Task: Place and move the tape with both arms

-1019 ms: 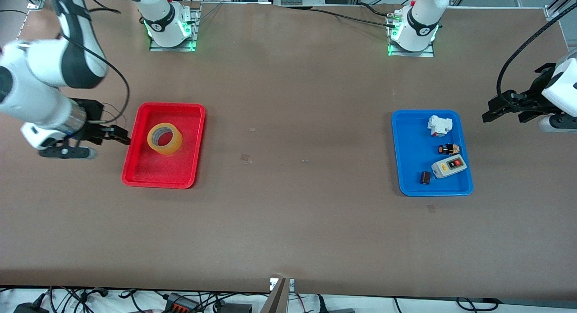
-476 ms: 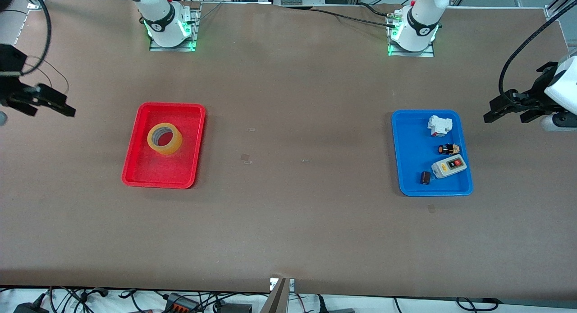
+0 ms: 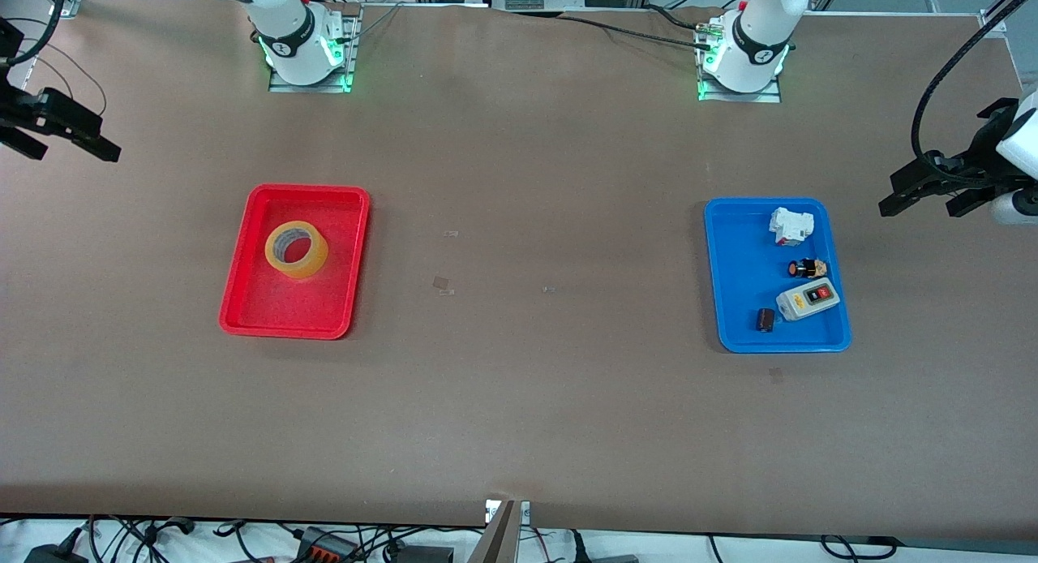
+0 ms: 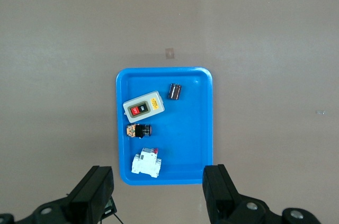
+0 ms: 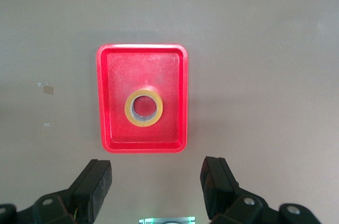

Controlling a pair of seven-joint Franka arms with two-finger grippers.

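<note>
The yellow tape [image 3: 296, 249] lies flat in the red tray [image 3: 243, 303], in the half farther from the front camera. It also shows in the right wrist view [image 5: 143, 108], inside the red tray [image 5: 106, 102]. My right gripper [image 3: 71, 151] is open and empty, high over the table at the right arm's end, well away from the tray; its fingers [image 5: 95, 184] frame bare table. My left gripper [image 3: 923, 208] is open and empty, up over the left arm's end of the table beside the blue tray [image 3: 730, 303]. Its fingers [image 4: 98, 192] stand wide apart.
The blue tray [image 4: 204, 128] holds a white breaker [image 3: 790, 225], a small black-and-orange part [image 3: 807, 268], a grey switch box [image 3: 807, 298] and a small dark block [image 3: 765, 320]. Bits of tape residue [image 3: 442, 284] mark the table's middle.
My right gripper has risen and drawn away from beside the red tray toward the right arm's end of the table. My left gripper has shifted slightly outward. The tape has not moved.
</note>
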